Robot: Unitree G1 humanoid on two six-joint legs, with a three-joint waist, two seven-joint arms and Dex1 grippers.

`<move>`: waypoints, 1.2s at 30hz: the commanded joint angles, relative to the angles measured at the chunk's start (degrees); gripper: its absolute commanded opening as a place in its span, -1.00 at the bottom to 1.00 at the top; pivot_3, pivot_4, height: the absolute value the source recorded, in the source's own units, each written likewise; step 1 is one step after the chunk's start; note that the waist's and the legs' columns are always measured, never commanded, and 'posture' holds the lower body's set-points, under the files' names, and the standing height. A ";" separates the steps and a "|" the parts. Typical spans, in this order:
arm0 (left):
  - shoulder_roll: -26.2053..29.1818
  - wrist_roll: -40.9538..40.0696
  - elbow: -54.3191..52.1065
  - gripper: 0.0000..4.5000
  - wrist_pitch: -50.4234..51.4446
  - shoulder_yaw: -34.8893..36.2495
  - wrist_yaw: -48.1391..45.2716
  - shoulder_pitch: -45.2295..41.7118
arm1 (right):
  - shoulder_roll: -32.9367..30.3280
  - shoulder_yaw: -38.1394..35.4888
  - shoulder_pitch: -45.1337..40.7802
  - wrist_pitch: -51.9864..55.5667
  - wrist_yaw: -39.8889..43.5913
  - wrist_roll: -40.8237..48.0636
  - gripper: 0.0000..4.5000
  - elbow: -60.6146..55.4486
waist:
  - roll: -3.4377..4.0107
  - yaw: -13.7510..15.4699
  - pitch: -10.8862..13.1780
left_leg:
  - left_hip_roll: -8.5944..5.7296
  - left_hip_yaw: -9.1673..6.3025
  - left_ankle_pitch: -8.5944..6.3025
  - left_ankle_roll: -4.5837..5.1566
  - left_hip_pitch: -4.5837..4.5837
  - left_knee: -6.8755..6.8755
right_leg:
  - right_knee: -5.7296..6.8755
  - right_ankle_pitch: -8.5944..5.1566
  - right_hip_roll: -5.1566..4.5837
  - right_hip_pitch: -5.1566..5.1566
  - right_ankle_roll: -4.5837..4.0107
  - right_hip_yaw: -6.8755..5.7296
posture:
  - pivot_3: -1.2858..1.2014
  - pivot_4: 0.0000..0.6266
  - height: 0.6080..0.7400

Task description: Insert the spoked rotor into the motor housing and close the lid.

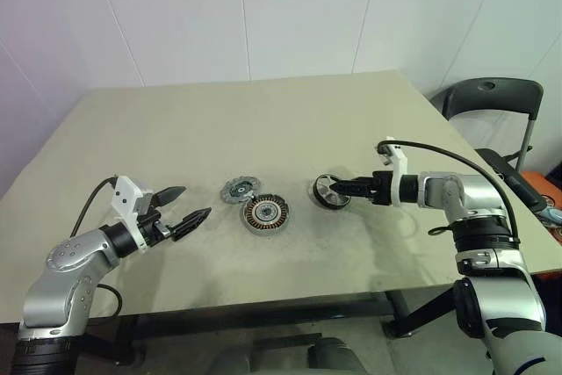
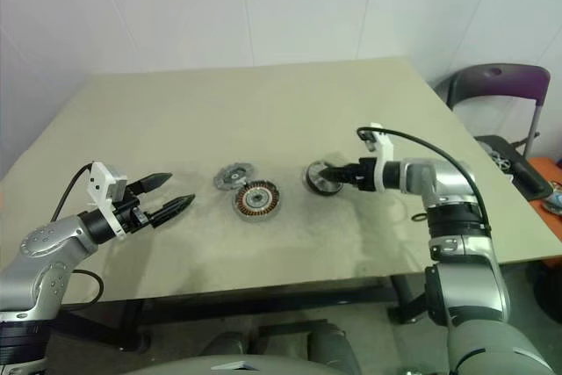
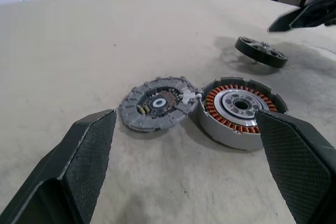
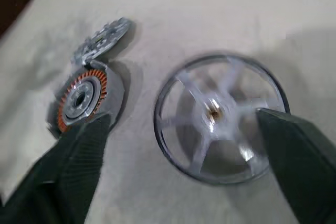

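The spoked rotor point(image 4: 220, 119) lies on the table below the right end effector's point(image 4: 184, 166) open fingers.

Beige table point(image 1: 263, 111), matte top, bearing three small parts between its middle and front edge. Grey scallop-edged lid point(image 1: 239, 188) lying flat, touching the copper-wound motor housing point(image 1: 265, 213) just beside it. Spoked rotor point(image 1: 328, 191) with black rim and silver spokes resting tilted on the top, apart from the housing, toward the table's right side.
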 commanded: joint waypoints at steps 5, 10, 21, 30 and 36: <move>0.40 -0.02 -0.91 1.00 -1.38 0.37 -0.26 -0.66 | 0.27 -7.46 -1.78 4.77 -6.61 4.03 1.00 5.88 | 0.00 -0.13 0.00 | 0.00 0.01 0.00 0.00 0.00 0.00 | 0.01 0.00 0.02 0.00 0.00 0.00 | 0.03 -1.00 1.00; 0.51 -0.10 -0.93 1.00 -1.31 0.45 -0.30 -0.66 | 0.92 -8.94 -2.45 7.42 -8.34 5.84 1.00 7.44 | 0.00 -0.09 0.00 | 0.00 0.02 0.00 0.00 0.01 0.00 | 0.01 0.00 0.03 0.01 0.01 0.00 | 0.03 -1.00 1.00; 0.50 0.14 -0.67 1.00 -1.49 0.17 -0.51 -0.97 | 4.27 -7.73 -6.27 10.28 -12.10 5.09 1.00 15.84 | -0.03 -0.62 -0.02 | 0.05 0.03 0.00 0.00 0.16 0.00 | 0.01 0.00 0.11 0.13 0.00 0.01 | 0.03 -1.00 1.00; 0.45 0.06 -1.43 1.00 -1.35 0.57 -0.06 -0.43 | 7.86 -9.60 -8.40 10.41 -13.17 6.23 1.00 17.35 | -0.05 -1.85 -0.03 | 0.09 0.01 0.00 0.00 0.27 -0.02 | 0.03 0.00 0.15 0.20 0.01 0.01 | 0.03 -1.00 1.00; 0.60 0.04 -1.33 1.00 -1.44 0.66 -0.09 -0.55 | 9.68 -10.54 -8.73 11.36 -14.40 6.55 1.00 16.95 | -0.05 -1.79 -0.03 | 0.09 0.02 0.00 0.00 0.26 0.00 | 0.03 0.01 0.14 0.20 0.02 0.02 | 0.03 -1.00 1.00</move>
